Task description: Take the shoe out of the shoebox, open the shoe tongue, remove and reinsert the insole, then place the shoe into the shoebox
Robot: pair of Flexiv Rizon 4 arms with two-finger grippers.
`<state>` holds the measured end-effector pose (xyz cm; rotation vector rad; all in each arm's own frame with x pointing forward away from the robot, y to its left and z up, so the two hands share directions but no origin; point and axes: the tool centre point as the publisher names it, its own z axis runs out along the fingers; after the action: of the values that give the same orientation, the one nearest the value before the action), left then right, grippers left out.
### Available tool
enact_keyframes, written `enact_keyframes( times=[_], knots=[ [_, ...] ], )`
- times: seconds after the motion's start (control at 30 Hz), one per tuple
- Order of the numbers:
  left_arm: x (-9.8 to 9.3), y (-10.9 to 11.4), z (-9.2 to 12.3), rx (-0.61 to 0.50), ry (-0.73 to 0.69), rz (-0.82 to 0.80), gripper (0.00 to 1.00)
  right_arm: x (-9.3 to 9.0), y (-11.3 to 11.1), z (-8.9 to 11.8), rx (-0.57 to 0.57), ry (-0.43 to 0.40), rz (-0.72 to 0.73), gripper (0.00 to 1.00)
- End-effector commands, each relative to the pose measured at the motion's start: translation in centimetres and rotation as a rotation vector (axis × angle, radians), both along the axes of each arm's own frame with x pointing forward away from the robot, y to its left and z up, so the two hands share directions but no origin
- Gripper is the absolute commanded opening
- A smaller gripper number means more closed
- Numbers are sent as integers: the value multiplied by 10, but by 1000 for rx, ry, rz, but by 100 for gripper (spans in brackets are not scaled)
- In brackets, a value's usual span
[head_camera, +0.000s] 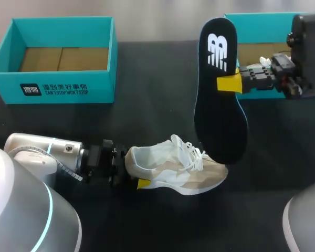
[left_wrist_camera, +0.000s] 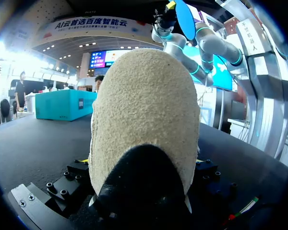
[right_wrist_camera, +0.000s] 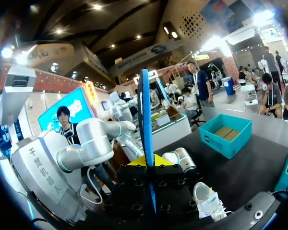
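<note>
A beige and white shoe [head_camera: 178,168] stands upright on the black table, toe pointing right. My left gripper [head_camera: 134,172] holds it by the heel, fingers wide on both sides, one yellow tip showing under the sole. The heel [left_wrist_camera: 144,120] fills the left wrist view and hides the fingertips. A dark insole [head_camera: 218,89] hangs upright in the air above the shoe's toe. My right gripper [head_camera: 228,83] is shut on its right edge. The right wrist view shows the insole [right_wrist_camera: 144,110] edge-on, rising from between the yellow tips [right_wrist_camera: 146,160], with the shoe [right_wrist_camera: 209,199] below.
An open teal shoebox [head_camera: 63,89] stands at the back left. A second teal box [head_camera: 257,21] sits at the back right, behind my right arm. The black tabletop [head_camera: 147,115] lies between the boxes and the shoe.
</note>
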<state>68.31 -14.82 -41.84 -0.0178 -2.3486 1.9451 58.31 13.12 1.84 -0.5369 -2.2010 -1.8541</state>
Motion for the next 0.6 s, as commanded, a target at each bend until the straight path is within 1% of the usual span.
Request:
enact_keyframes(
  times=[0.03,0.23,0.5,0.53,0.57,0.6],
  knots=[
    [0,0,0,1,0,1,0,8,5,1,1,12,5,0],
    [0,0,0,1,0,1,0,17,6,-2,21,40,26,0],
    [0,0,0,1,0,1,0,20,6,-3,38,49,35,0],
    [0,0,0,1,0,1,11,20,6,-3,38,49,35,0],
    [0,0,0,1,0,1,37,20,6,-3,38,49,35,0],
    [1,1,1,0,1,1,86,20,6,-3,38,49,35,0]
  ],
)
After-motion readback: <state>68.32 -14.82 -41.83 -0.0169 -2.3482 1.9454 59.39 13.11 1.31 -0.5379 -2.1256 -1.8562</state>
